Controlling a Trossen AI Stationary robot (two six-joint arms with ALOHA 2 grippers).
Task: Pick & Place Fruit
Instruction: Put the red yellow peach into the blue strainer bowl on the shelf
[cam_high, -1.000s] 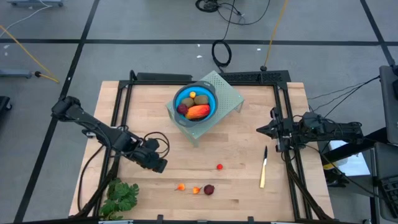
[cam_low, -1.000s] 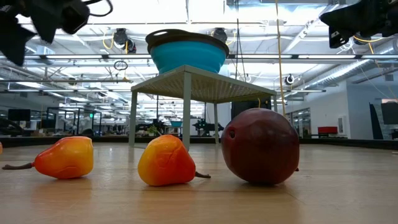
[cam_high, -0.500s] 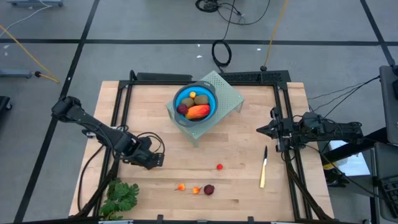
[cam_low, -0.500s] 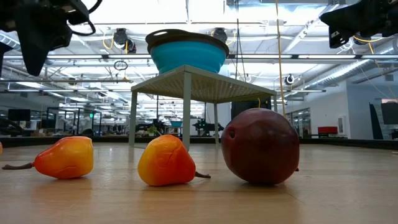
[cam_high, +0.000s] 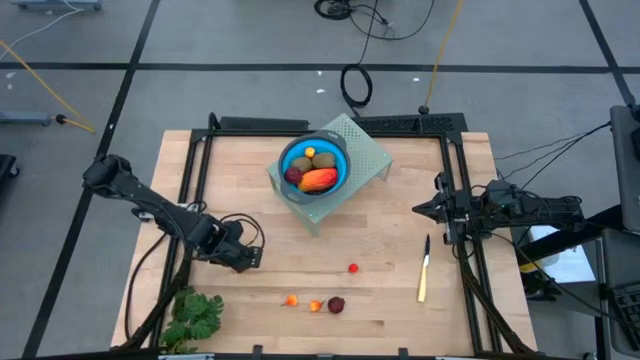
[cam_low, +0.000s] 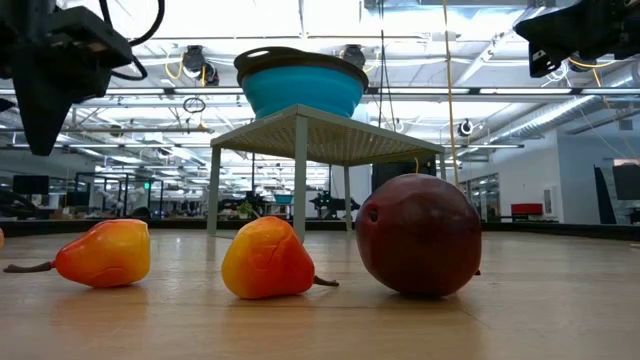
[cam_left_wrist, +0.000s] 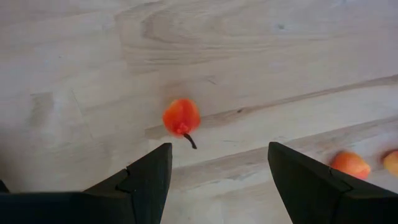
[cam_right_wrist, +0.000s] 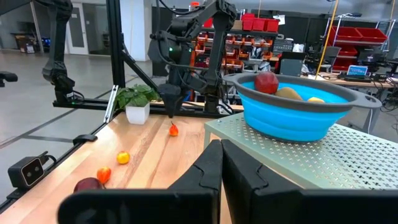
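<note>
- High view: Several pieces of fruit are seen already gathered in the blue bowl (cam_high: 313, 165) on the small perforated stand (cam_high: 366, 150), among them a long orange-red piece (cam_high: 318, 179), a dark red ball (cam_high: 293, 175) and brown-green ovals. Five pieces are left on the table (cam_high: 400, 230): a small red fruit (cam_high: 353, 268) lying alone, an orange-red one hidden under the left gripper, and nearer the front edge two small orange fruits (cam_high: 291, 300) beside a dark red ball (cam_high: 336, 305). The job is judged better than half done. The left gripper (cam_high: 243, 257) is held over the table's left half with nothing in it, having drawn back from where it stood a second earlier. The right gripper (cam_high: 424, 208) is parked at the right edge, unmoved, near a knife (cam_high: 424, 270). A leafy green bunch (cam_high: 195, 315) lies at the front left corner.
- Low view: The two orange fruits (cam_low: 103, 252) and the dark red ball (cam_low: 420, 235) are shown close up; the left gripper (cam_low: 45, 90) is seen lower and further upright than before.
- Left wrist view: The fingers (cam_left_wrist: 146, 177) are spread wide and empty, with the orange-red fruit (cam_left_wrist: 181, 117) framed between them on the wood.
- Right wrist view: The right gripper's (cam_right_wrist: 221, 155) fingers are pressed together, nothing held.
</note>
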